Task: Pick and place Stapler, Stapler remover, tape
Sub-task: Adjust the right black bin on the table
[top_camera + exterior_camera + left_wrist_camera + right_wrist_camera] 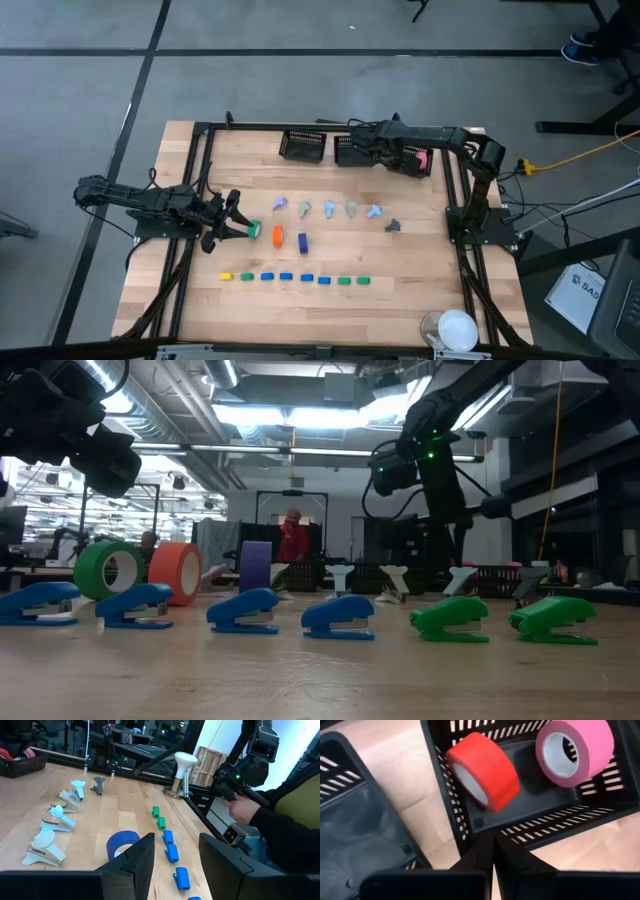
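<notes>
A row of small staplers (295,278) in yellow, green and blue lies near the table's front. Behind it stand a green (254,230), an orange (277,237) and a blue tape roll (302,242). Pastel staple removers (329,208) line up farther back. My left gripper (232,215) stands open and level beside the green roll, nothing between its fingers (175,865). My right gripper (494,857) is shut and points down over the near wall of a black basket (540,827). That basket holds a red (482,770) and a pink tape roll (575,750).
Three black baskets (303,146) stand along the far edge; the one beside the right gripper (360,835) shows no contents. A dark staple remover (393,226) lies right of the pastel ones. A white stand (458,328) sits at the near right corner. A person's hand (245,810) shows beyond the table.
</notes>
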You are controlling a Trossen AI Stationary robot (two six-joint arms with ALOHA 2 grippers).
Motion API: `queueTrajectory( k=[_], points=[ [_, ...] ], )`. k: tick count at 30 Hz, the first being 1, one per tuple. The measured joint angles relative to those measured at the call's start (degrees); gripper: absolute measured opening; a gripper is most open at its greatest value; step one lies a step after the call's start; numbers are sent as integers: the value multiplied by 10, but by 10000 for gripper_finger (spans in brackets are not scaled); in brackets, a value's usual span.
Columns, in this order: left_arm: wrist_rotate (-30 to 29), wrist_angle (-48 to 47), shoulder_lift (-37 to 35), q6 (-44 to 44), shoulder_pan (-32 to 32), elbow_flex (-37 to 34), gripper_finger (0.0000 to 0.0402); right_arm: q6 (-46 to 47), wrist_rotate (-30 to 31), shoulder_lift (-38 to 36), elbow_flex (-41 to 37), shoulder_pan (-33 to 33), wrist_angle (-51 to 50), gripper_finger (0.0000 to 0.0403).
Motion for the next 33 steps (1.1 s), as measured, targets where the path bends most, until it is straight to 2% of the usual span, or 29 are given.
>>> queueTrajectory(
  k=[10,33],
  points=[
    [0,0,0,0,0,0,150,-28,-62,0,0,4,27,12],
    [0,0,0,0,0,0,150,-28,-66,0,0,65,138,12]
  ],
)
